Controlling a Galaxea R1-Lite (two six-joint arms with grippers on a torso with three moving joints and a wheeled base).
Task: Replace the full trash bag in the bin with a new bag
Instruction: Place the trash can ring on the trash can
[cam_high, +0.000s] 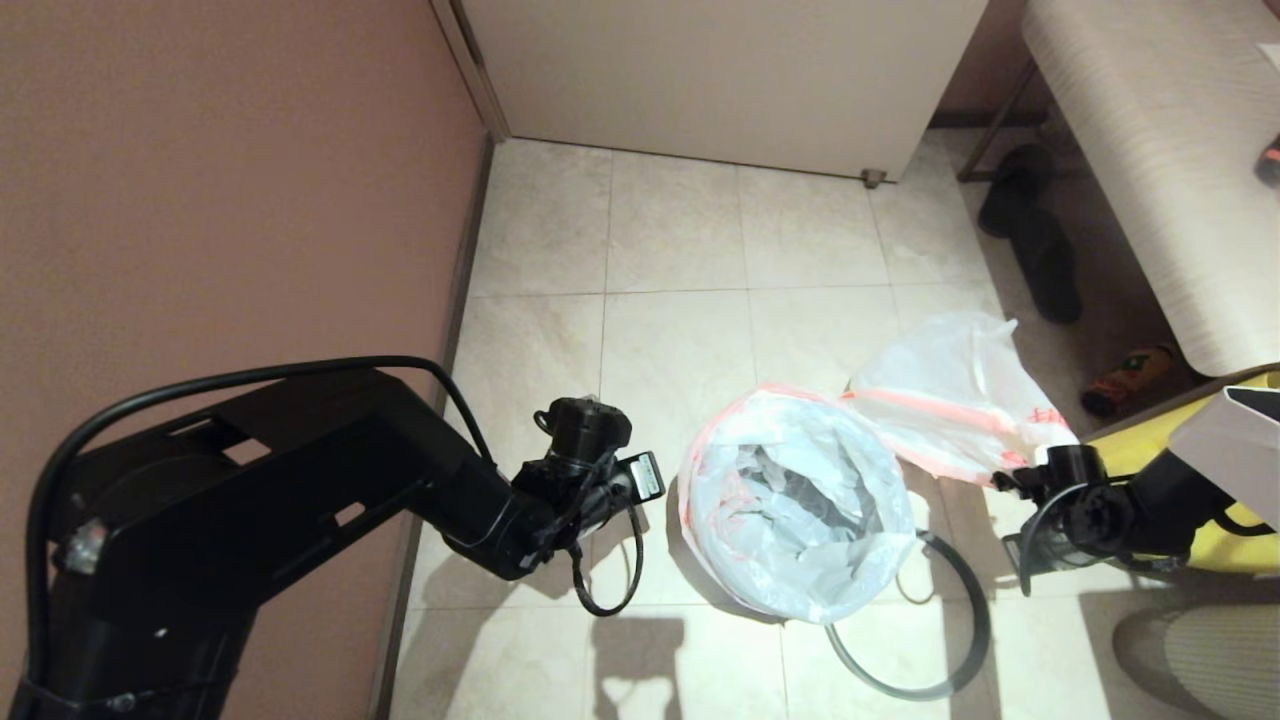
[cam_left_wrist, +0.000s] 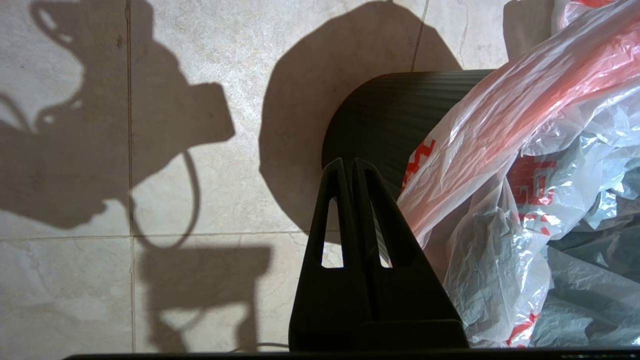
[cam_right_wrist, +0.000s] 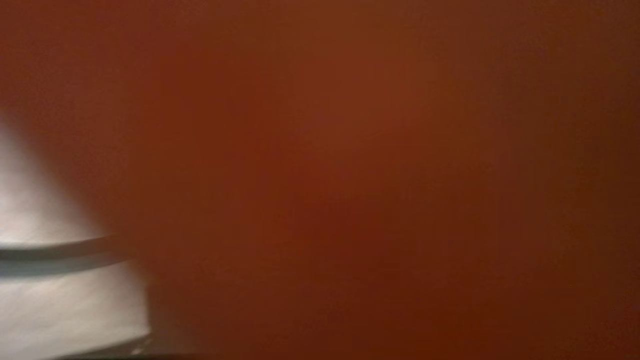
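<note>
We see the bin (cam_high: 790, 505) lined with a bag (cam_high: 760, 470), the grey hoop (cam_high: 940, 640) on the floor against its right side, our left gripper (cam_left_wrist: 350, 167) pinched shut and empty just left of the bin, the right gripper (cam_high: 1040, 555) (shut, nearer the hoop) beyond.

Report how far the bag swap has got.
Done, it seems: a red-printed bag lines the bin; the other bag lies on the floor behind. In hand: nothing visibly; the left gripper is shut beside the bin, the right gripper near that bag. Left: refit the hoop lying on the floor.
</note>
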